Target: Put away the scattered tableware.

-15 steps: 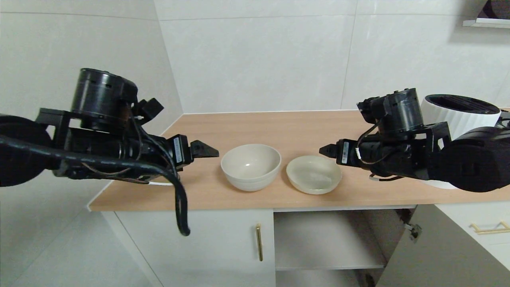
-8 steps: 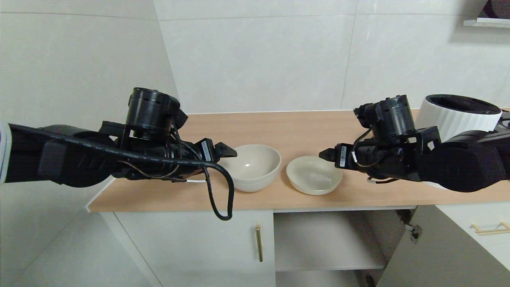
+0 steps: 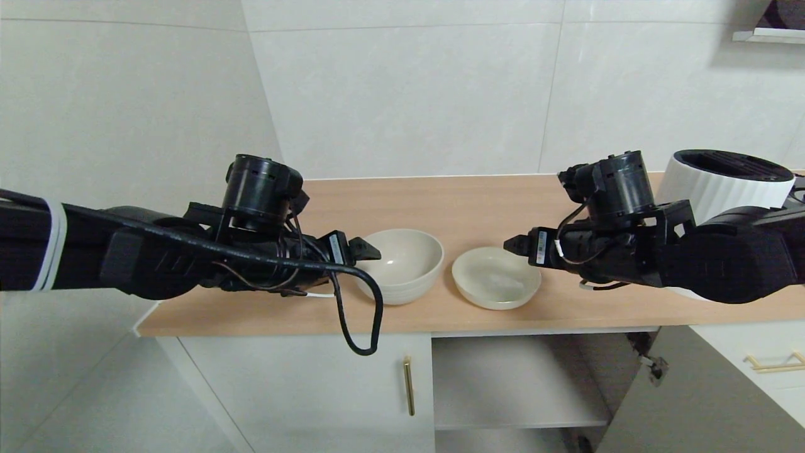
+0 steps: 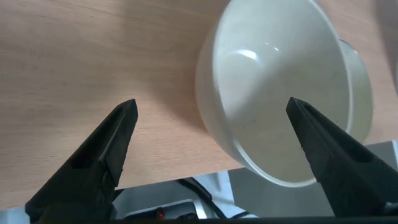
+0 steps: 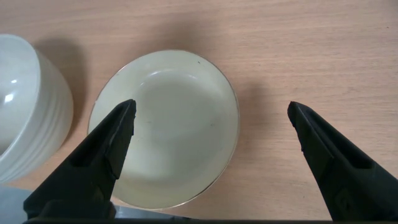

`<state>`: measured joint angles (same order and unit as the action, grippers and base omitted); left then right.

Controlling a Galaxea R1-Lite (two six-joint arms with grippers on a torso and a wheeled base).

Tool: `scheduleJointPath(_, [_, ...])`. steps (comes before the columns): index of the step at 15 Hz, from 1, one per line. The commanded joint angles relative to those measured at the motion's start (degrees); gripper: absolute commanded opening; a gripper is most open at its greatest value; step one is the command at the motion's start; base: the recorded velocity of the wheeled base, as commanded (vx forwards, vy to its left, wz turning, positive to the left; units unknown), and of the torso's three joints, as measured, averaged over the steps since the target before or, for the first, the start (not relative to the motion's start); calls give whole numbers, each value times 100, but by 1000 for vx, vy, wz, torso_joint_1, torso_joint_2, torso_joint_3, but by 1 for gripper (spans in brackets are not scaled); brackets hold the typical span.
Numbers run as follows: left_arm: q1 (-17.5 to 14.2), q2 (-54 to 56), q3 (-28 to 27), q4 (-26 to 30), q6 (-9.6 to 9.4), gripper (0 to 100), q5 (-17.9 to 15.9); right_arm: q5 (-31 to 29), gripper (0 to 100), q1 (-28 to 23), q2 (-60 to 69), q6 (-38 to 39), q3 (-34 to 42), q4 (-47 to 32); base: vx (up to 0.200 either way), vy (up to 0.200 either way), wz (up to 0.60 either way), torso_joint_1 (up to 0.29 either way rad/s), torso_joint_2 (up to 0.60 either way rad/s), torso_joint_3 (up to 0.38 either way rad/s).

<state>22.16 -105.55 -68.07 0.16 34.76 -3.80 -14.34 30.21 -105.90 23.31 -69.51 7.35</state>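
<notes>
Left pincer (image 3: 370,250) spread wide, holding nothing, level with the left rim of the bowl (image 3: 405,261). From its wrist camera the rim sits between the fingers; contact can't be told.

Bowl is upright, mid-bench (image 3: 440,201), near the front edge. Shallow dish (image 3: 495,277) is just right of it; whether they touch is unclear.

Right pincer (image 3: 512,242) is also wide and holding nothing, over the dish's right edge; the wrist camera shows the dish framed between its fingers.

White ribbed pot (image 3: 723,179) is far right. The cabinet below stands open, shelf (image 3: 509,384) bare.

Progress: early. Nothing gripped, nothing stowed. Both pieces need grasping and probably go on that shelf.
</notes>
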Motion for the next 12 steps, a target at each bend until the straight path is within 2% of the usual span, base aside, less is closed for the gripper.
scheduleJointPath(1, [34,-36,4,-7,-4,100,55,1,100,3,17,-2,-1,3,0,0,0,0,0,0])
scheduleJointPath(2, [43,-54,4,2,-4,100,117,1,100,3,26,-2,-1,-6,0,0,0,0,0,0])
scheduleJointPath(3, [43,-71,-4,-7,-4,0,143,1,100,3,26,-2,-1,3,0,0,0,0,0,0])
scheduleJointPath(12, [51,-10,-4,-33,-4,0,152,-52,100,3,-1,-54,43,-14,0,0,0,0,0,0])
